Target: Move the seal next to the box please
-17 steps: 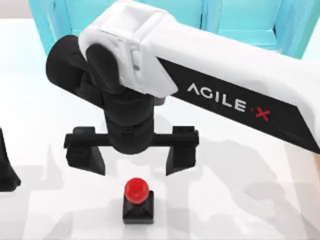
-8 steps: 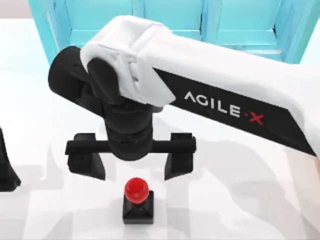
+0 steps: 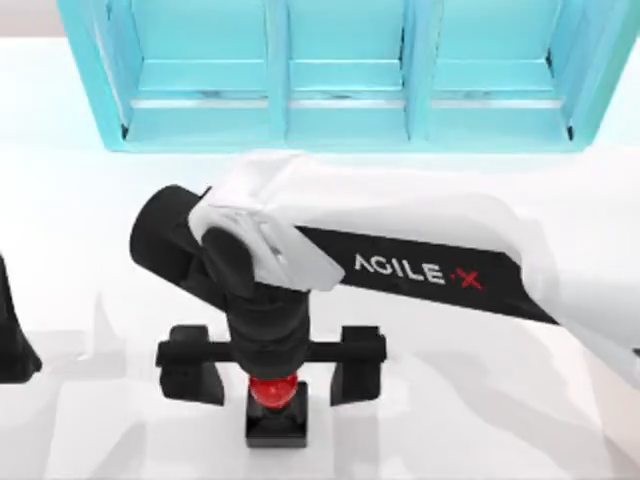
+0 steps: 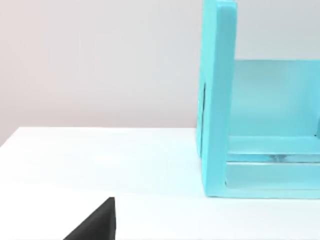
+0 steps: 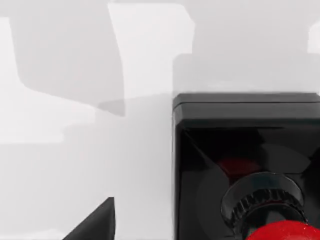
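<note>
The seal (image 3: 277, 424), a black square block with a red knob, stands near the table's front edge in the top view. My right gripper (image 3: 272, 388) hangs directly over it, open, one finger on each side of the red knob with gaps between. Up close in the right wrist view, the seal (image 5: 240, 150) shows its black base and the red knob, apart from one fingertip (image 5: 97, 222). The box is at the back of the table. My left gripper (image 3: 10, 345) is parked at the table's left edge, its fingertip (image 4: 97, 222) showing in the left wrist view.
The big turquoise box runs along the back of the table; its end wall (image 4: 215, 125) stands ahead in the left wrist view. White tabletop (image 3: 500, 420) lies open to the right of the seal.
My right arm has swung toward the front of the table and dropped, so its open fingers now straddle the seal's knob instead of hovering behind it. The seal has not moved.
</note>
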Robot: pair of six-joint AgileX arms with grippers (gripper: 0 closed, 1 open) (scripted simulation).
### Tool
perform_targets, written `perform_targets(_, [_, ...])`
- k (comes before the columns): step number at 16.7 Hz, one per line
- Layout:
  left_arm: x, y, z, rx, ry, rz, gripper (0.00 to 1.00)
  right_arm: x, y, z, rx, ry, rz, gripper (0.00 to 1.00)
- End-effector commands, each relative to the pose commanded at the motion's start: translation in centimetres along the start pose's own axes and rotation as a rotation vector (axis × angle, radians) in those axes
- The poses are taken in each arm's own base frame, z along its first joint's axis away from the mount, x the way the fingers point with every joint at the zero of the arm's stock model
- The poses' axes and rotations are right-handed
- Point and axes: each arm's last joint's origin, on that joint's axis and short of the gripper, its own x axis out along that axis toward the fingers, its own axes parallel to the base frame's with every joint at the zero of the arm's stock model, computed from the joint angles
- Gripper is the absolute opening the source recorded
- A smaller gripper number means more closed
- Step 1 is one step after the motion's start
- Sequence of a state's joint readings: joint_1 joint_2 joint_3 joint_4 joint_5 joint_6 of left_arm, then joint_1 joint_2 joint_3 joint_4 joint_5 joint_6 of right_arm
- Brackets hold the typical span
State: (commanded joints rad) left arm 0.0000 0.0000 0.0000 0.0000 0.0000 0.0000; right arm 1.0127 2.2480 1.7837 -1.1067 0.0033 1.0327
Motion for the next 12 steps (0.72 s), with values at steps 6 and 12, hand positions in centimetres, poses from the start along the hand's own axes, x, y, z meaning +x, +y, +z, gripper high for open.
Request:
perform_targets(6, [0.0,0.0,0.0,0.0,0.0,0.0,1.0,0.04,0.0,-0.01,0.0,0.0,0.0,0.85])
perform_targets(12, [0.0,0.0,0.0,0.0,0.0,0.0,1.0,0.04,0.0,-0.01,0.0,0.0,0.0,0.4])
